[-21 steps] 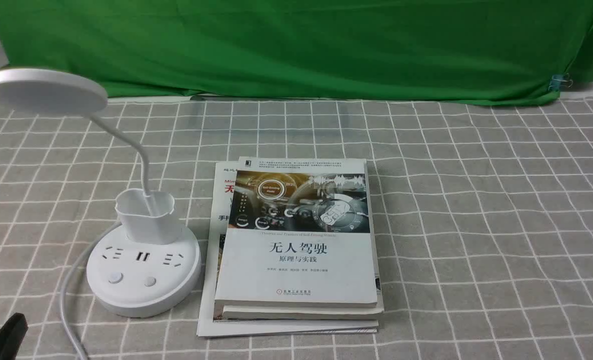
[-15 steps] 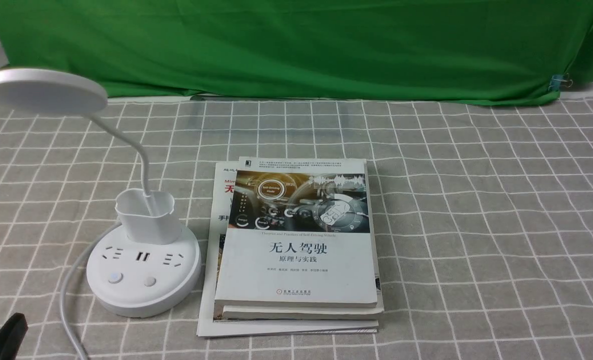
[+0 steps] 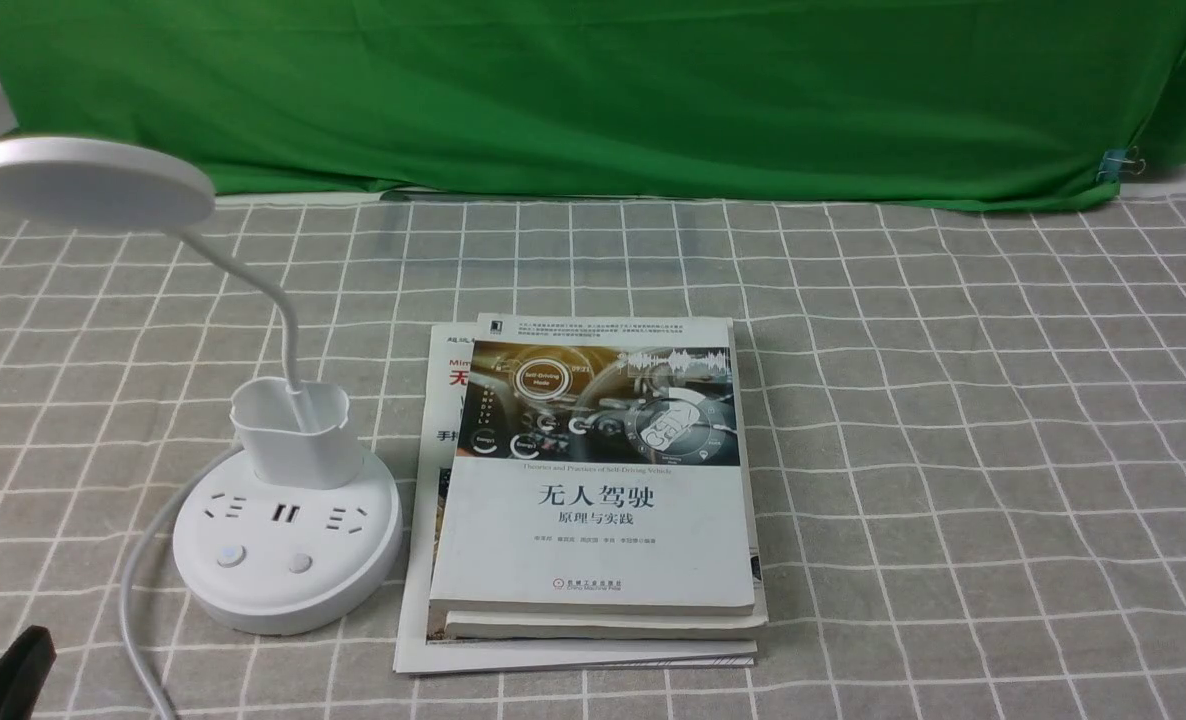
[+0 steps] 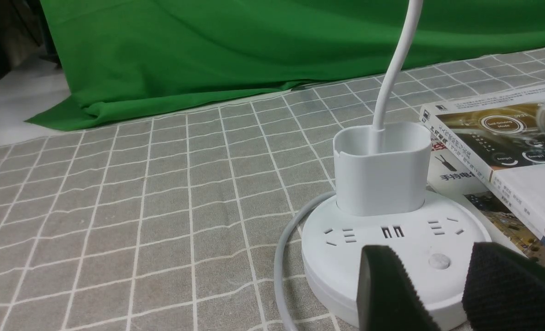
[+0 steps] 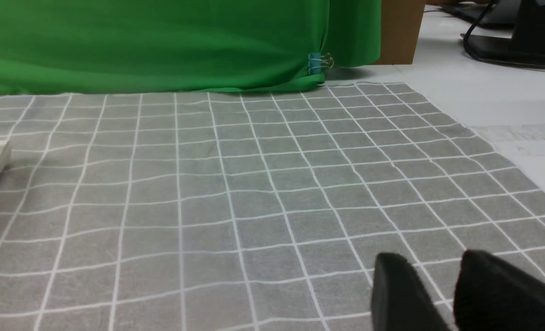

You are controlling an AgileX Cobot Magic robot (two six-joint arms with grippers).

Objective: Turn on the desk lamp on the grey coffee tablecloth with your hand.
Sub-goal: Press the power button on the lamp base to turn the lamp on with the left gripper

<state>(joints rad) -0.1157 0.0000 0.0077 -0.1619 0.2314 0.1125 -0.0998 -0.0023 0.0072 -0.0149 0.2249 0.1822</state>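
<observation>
**A:** Where does the left claw stand?

**B:** The left claw (image 4: 433, 257) hangs low at the near left corner of the bench. It is released, with its fingers spread and nothing between them. From its wrist, one round button (image 4: 439, 261) on the desk lamp (image 4: 337, 262) shows through the gap, just beyond the tips. I see no contact.

**A:** And the right claw?

**B:** The right claw (image 5: 431, 262) is also released and empty. It is over bare grey coffee tablecloth (image 5: 235, 184) on the right side of the bench, well apart from the work.

**A:** Where is the lamp itself?

**B:** It sits on the cloth toward the near left corner, its base just beside the stacked books (image 3: 593, 500) in the middle. Two buttons face the near edge, below the sockets and the cup (image 3: 293, 430).

**A:** So which step is this?

**B:** The approach, I judge: the press is not yet made. Next, the left claw needs to set one fingertip squarely on a button and push straight down, lightly. Which of the two works the light I cannot tell. Closing the fingers first might give a firmer tip.
</observation>
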